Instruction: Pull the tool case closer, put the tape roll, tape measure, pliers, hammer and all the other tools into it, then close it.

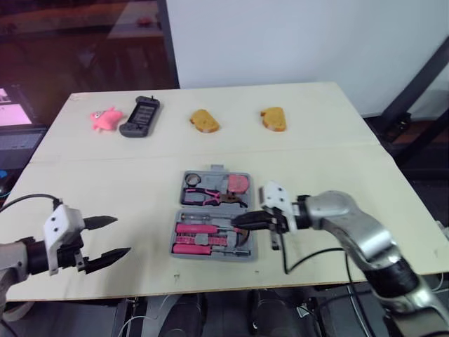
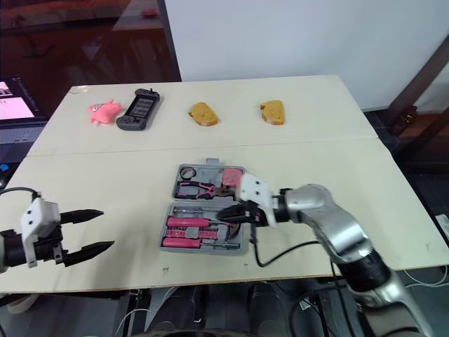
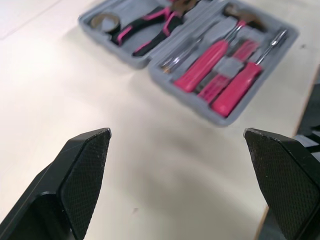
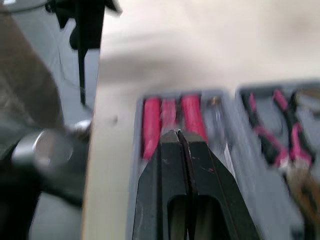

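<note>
Since the pliers (image 1: 207,196), tape roll (image 1: 191,180) & pink screwdrivers (image 1: 200,229) all lie in the open case (image 1: 210,256) at the middle of the frame, the packing part looks about done, I think. The R pincer (image 1: 240,220) is pinched tight w/ nothing in it, tip low over the near half's right side. The L pincer (image 1: 121,236) sits wide open at lower left, well apart from the case. Next it likely must hook one half's edge & flip it over to close.
</note>
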`<state>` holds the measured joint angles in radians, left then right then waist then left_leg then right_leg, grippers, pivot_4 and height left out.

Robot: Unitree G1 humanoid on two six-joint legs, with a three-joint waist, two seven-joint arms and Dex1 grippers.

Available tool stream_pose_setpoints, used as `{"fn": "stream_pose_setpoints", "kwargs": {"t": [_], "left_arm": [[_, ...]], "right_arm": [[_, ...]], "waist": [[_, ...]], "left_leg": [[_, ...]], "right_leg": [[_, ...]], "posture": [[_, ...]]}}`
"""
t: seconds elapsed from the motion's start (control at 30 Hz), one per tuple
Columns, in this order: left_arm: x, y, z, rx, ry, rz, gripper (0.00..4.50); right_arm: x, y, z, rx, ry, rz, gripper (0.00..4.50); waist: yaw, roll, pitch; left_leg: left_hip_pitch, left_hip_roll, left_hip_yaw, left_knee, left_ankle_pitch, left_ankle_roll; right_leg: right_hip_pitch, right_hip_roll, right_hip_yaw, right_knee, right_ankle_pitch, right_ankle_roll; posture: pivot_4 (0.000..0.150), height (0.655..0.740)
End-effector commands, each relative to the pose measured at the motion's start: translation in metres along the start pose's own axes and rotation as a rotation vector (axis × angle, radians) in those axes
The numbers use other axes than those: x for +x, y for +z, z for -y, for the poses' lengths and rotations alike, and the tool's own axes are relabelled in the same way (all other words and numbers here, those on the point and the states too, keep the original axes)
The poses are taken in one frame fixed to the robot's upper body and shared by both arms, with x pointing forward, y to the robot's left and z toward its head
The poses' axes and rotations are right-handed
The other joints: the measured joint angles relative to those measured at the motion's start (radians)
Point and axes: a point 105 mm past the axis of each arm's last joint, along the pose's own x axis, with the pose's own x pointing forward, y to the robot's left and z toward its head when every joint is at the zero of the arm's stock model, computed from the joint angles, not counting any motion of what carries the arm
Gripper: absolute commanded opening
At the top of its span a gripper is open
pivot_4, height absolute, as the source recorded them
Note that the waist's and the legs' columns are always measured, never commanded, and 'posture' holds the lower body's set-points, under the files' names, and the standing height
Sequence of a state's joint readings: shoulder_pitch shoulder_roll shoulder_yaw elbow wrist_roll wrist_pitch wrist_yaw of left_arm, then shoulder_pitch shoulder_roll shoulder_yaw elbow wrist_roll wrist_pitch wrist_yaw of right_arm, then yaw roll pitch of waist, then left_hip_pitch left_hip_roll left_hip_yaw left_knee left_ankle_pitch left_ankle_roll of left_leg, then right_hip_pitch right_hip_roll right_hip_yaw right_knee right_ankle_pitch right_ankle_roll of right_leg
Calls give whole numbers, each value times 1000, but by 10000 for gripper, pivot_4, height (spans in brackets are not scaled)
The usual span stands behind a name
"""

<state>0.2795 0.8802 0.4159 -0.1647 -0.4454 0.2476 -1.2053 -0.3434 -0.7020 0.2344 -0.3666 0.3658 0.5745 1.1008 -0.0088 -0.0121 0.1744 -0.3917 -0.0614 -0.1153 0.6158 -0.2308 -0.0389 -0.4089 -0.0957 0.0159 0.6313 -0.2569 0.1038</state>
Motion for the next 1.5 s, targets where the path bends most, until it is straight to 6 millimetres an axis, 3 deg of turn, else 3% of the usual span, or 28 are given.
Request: {"fn": "stream_pose_setpoints", "kwargs": {"t": [0.03, 0.13, 0.43, 0.67, 1.1, 1.5], "left_arm": [[5, 4, -9, 44, -29, -2, 45000], [14, 2, -20, 86, -54, -7, 45000], [57, -4, -43, 230, -89, -41, 533], [95, -6, -55, 235, -71, -55, 533], [148, -9, -50, 224, -107, -48, 533], [183, 1, -25, 226, -210, -20, 533]], "right_arm": [[-19, 0, 5, 14, -64, -14, 356], [-34, -27, 12, 81, -84, -150, 356], [-23, -65, 54, -58, -163, -342, 0], [-8, -81, 73, -140, -152, -406, 0], [11, -88, 76, -148, -140, -393, 0], [35, -68, 77, -182, -131, -305, 0]], "waist": [[-1, -1, 0], [-1, -1, 0], [-5, -1, 0], [-5, -1, 0], [-10, -1, 0], [-2, -1, -1]], "left_leg": [[0, 0, 0, 0, 0, 0], [0, 0, 0, 0, 0, 0], [0, 0, 2, 0, 0, 0], [0, -1, 3, 0, 0, 0], [0, -1, 3, 1, 0, 0], [0, -4, 1, 7, 0, 0]], "right_leg": [[0, 0, 0, 0, 0, 0], [0, 0, 0, 0, 0, -1], [-1, 1, 1, 0, 2, 3], [-1, 2, 1, 1, 5, 7], [-1, 4, 1, 2, 6, 8], [2, 4, 1, 4, 7, 9]], "posture": [[1500, 7400], [1500, 7400], [1500, 7400], [1500, 7400], [1500, 7400], [1500, 7400]]}}
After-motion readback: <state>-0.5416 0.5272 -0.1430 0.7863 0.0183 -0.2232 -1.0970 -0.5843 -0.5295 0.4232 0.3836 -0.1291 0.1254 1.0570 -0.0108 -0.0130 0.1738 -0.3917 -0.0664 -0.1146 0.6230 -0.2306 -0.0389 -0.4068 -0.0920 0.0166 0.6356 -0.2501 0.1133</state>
